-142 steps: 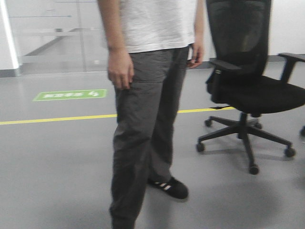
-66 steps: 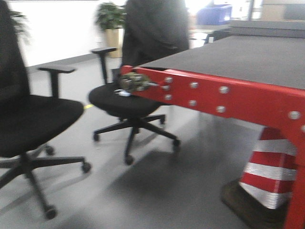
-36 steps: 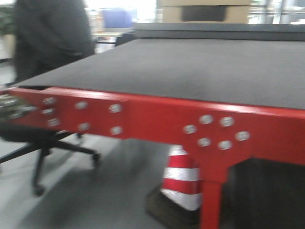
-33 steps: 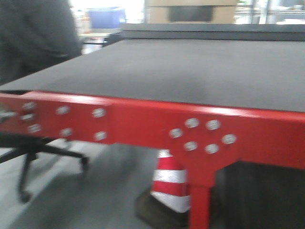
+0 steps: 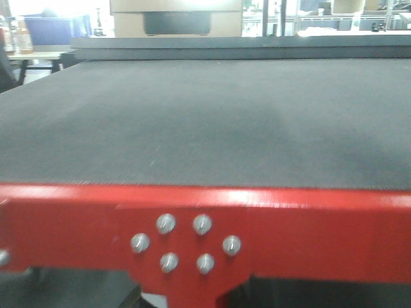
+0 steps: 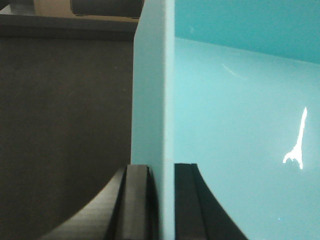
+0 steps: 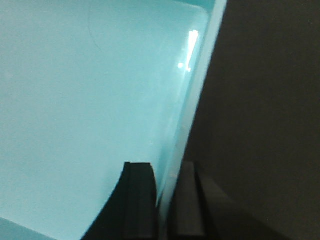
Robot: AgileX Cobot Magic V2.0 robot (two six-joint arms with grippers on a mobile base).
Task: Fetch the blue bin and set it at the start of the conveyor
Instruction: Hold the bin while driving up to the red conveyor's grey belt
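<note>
The blue bin shows only in the wrist views, as a light turquoise tub held from both sides. My left gripper (image 6: 164,200) is shut on the blue bin's (image 6: 240,125) left wall, one finger outside and one inside. My right gripper (image 7: 165,200) is shut on the blue bin's (image 7: 90,100) right wall the same way. The dark belt (image 6: 60,125) lies under the bin in both wrist views. In the front view the conveyor start (image 5: 205,122) fills the frame as a flat charcoal belt, with its red front strip (image 5: 289,218) just below. Neither gripper nor the bin appears in the front view.
A cardboard-coloured housing with a dark opening (image 5: 176,19) stands at the belt's far end. A dark blue bin (image 5: 48,29) sits on a table at the back left. Bolts (image 5: 186,242) stud the red frame, and a sliver of a traffic cone (image 5: 151,300) shows beneath it.
The front view has swung right and closer, from a standing person and office chairs to the conveyor. The belt now fills the frame head-on; the chairs are out of view, the cone nearly so.
</note>
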